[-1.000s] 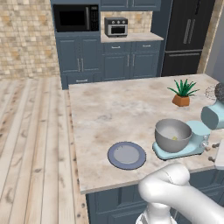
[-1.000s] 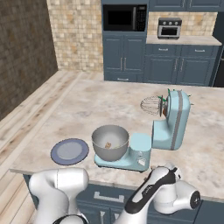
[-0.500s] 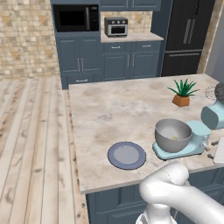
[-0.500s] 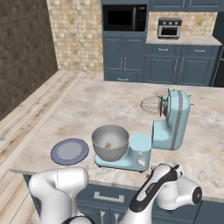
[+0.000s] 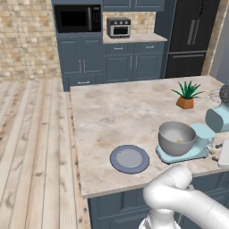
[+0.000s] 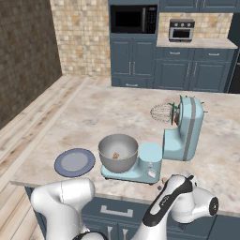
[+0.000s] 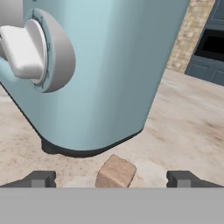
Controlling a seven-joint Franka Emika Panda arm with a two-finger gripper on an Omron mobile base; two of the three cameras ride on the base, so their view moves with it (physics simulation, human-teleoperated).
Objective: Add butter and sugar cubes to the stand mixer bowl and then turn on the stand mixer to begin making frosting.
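Observation:
The light blue stand mixer [image 6: 185, 129] stands on the counter with its head tilted up and its whisk [image 6: 161, 113] bared. Its grey metal bowl [image 6: 118, 152] sits on the base [image 5: 183, 152], and inside lie a yellow bit of butter [image 5: 179, 141] and a tan sugar cube [image 6: 115, 155]. My gripper [image 7: 111, 179] is low at the counter's front edge beside the mixer base and stands open. A second tan sugar cube [image 7: 115, 171] lies on the counter between the spread fingertips [image 7: 41, 178], untouched. A white side knob [image 7: 24, 50] shows on the mixer close above.
A flat blue-grey plate [image 5: 129, 159] lies left of the bowl with nothing on it. A potted plant [image 5: 187, 95] stands behind the mixer. The counter's front edge runs just under my hand [image 6: 176, 187]. Dark cabinets, a microwave and a toaster oven line the far wall.
My hand has crept slightly closer to the mixer base. The bowl, the plate and the mixer have stayed put.

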